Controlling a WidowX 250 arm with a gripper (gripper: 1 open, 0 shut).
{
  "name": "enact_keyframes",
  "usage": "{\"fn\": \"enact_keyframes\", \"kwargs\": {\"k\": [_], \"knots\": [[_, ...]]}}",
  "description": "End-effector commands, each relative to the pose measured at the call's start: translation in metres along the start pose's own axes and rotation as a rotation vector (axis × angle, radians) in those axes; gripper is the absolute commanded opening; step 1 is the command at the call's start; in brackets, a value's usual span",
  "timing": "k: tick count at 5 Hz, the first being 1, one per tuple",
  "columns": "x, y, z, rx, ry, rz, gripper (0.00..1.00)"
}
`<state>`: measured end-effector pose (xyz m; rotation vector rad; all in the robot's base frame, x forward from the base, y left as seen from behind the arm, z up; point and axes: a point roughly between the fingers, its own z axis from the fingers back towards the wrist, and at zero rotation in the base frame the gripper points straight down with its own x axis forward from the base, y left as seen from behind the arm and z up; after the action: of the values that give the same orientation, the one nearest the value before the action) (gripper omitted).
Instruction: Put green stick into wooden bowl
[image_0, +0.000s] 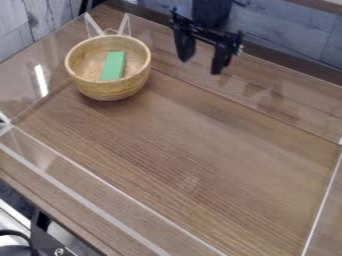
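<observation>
A wood-grain tabletop (201, 150) fills the frame, its dark brown boards running from upper left to lower right, and a low clear plastic wall (80, 205) borders it along the near edge and both sides, catching pale reflections. At the bottom left corner, below the table edge, dark cables or hardware (27, 243) show only in part and are too blurred to identify. Farther in, toward the upper left of the table, the wooden bowl (108, 70) stands upright on the surface, round and light tan with thick walls and a paler inside. The green stick (112, 65) lies flat inside it, on the bowl's floor; its long axis runs from the near left to the far right, tilted steeply away from the camera, with the farther end near the bowl's back wall. Behind the bowl, two thin pale rods (107, 25) lean against the back wall of the enclosure. To the right of the bowl and well apart from it, the black gripper (203, 56) hangs from above near the far edge of the table, pointing straight down, its arm cut off by the top of the frame. Its dark fingers (221, 58) are spread wide with nothing between them, and their tips hover above the tabletop. Beyond the table, a grey wall (287, 30) closes the background.
</observation>
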<state>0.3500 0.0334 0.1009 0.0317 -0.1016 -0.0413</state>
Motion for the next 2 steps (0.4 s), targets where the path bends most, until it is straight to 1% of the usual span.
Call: {"fn": "enact_keyframes", "kwargs": {"k": [1, 2], "knots": [[-0.001, -0.007, 0.022, 0.002, -0.089, -0.091, 1.00], [-0.004, -0.019, 0.015, -0.007, -0.089, -0.153, 1.00]]}}
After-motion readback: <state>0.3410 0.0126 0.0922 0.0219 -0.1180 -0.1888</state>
